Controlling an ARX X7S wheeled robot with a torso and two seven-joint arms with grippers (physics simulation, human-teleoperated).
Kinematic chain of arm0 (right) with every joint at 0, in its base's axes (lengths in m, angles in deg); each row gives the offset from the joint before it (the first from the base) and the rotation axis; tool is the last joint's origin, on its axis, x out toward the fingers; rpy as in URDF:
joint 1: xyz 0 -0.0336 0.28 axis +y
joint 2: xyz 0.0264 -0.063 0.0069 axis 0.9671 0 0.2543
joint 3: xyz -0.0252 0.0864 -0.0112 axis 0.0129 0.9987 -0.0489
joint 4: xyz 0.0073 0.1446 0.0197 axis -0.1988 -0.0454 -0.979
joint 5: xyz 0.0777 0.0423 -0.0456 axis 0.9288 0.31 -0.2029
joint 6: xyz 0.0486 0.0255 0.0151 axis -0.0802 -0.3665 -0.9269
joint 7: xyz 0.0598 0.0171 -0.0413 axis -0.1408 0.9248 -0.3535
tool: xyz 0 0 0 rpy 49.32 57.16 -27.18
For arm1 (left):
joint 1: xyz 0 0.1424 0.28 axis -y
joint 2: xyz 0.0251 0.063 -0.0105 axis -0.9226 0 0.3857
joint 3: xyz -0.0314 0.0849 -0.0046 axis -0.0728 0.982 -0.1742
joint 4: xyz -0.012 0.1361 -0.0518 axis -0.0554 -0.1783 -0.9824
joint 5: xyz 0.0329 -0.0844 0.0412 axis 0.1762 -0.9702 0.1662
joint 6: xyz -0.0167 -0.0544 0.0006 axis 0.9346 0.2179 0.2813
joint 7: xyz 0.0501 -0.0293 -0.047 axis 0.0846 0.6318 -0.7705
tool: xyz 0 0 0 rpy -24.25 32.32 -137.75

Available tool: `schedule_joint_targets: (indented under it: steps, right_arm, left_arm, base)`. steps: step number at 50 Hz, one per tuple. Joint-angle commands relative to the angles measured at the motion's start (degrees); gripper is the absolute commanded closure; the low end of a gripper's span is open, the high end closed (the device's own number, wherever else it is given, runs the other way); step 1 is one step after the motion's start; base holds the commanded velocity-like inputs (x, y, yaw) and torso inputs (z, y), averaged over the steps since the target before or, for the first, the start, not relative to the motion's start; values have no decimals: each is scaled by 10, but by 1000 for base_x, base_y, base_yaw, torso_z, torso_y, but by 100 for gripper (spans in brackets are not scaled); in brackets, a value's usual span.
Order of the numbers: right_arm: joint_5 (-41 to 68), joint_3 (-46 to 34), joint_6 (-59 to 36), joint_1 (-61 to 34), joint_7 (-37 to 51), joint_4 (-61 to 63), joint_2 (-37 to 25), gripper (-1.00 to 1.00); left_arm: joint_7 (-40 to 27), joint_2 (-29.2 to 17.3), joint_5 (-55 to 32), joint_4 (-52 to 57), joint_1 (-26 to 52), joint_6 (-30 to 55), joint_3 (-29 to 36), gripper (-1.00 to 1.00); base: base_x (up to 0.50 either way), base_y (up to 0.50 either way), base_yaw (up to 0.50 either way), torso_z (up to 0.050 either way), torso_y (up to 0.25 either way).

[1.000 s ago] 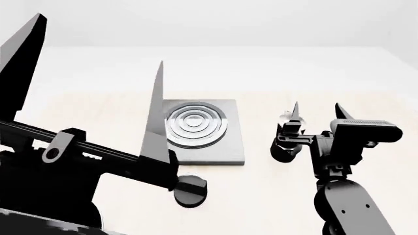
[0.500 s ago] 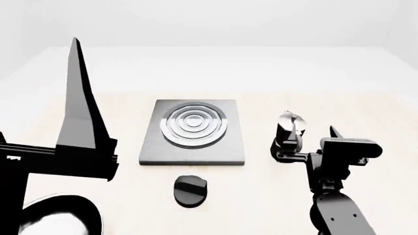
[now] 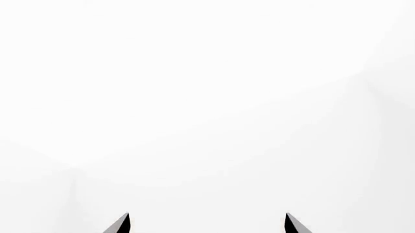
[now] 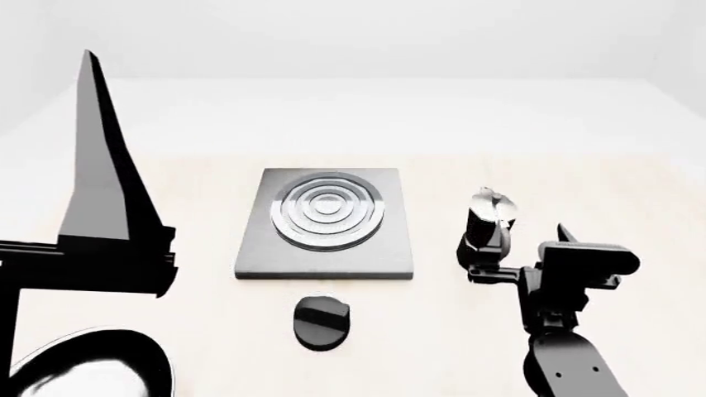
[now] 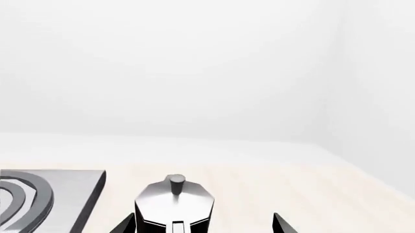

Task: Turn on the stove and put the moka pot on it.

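Observation:
The stove (image 4: 264,258) is a dark-grey square plate with silver rings in the middle of the table, and its round black knob (image 4: 321,321) lies just in front of it. Right of the plate stands the moka pot (image 4: 487,222), upright, black with a shiny lid. My right gripper (image 4: 521,248) is open just in front of the pot, to its right. In the right wrist view the moka pot (image 5: 174,203) sits between the spread fingers of that gripper (image 5: 203,225), nearer one finger, with the stove's corner (image 5: 71,194) beside it. My left gripper (image 3: 206,224) is open, empty and faces blank white; one left finger (image 4: 102,174) rises at the head view's left.
The pale wooden table (image 4: 617,182) stretches right of the pot and back to a white wall. A glossy black frying pan fills the lower left corner of the head view.
My left arm has swung away from in front of the stove to the left, uncovering the plate. My right gripper has come down in front of the pot, which has not moved.

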Motion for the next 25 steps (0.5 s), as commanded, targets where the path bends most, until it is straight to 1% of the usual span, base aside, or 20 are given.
schedule_joint_targets:
  steps: [1, 8, 11, 14, 15, 16, 17, 18, 20, 22, 23, 25]
  right_arm:
    - [-2, -3, 7, -3, -4, -20, 2, -100]
    - [-7, -14, -9, -4, -9, -35, 1, -100]
    - [-8, -16, -9, -6, -12, -43, 1, -100]
    - [-15, -19, 28, -8, -19, -85, 10, -100]
    - [-10, -19, -4, -7, -14, -53, 2, -100]
    - [-10, -19, -9, -6, -13, -49, 1, -100]
    - [-16, -21, 21, -7, -18, -81, 8, -100]
    - [-17, -21, 30, -8, -19, -92, 10, -100]
    - [-10, -20, -7, -7, -14, -53, 0, -100]
    - [-9, -20, -10, -7, -14, -50, 0, -100]
    - [-16, -22, 27, -8, -19, -91, 9, -100]
    - [-11, -22, 3, -9, -17, -68, 3, -100]
  left_arm:
    - [-5, 1, 1, 0, 5, -4, 7, -100]
    - [-16, 17, 0, 0, 5, -4, 17, -100]
    - [-13, 13, 0, 0, 5, -5, 13, -100]
    - [-17, 16, 2, 0, 5, -7, 18, -100]
    - [-18, 16, 3, 0, 5, -8, 20, -100]
    - [-17, 15, 3, 0, 5, -8, 20, -100]
    - [-13, 13, -3, 0, 5, -6, 12, -100]
    - [-14, 13, 0, 0, 5, -7, 15, -100]
    - [-15, 16, -1, 0, 5, -7, 15, -100]
    - [-16, 16, -1, 0, 5, -7, 15, -100]
    - [-17, 17, 0, 0, 4, -9, 17, -100]
    - [-19, 18, 1, 0, 4, -9, 19, -100]
  base:
    - [0, 0, 0, 0, 0]
    - [0, 0, 0, 0, 0]
    - [0, 0, 0, 0, 0]
    - [0, 0, 0, 0, 0]
    - [0, 0, 0, 0, 0]
    - [0, 0, 0, 0, 0]
    - [0, 0, 0, 0, 0]
    - [0, 0, 0, 0, 0]
    - [0, 0, 0, 0, 0]
    - [0, 0, 0, 0, 0]
    - [0, 0, 0, 0, 0]
    - [0, 0, 0, 0, 0]
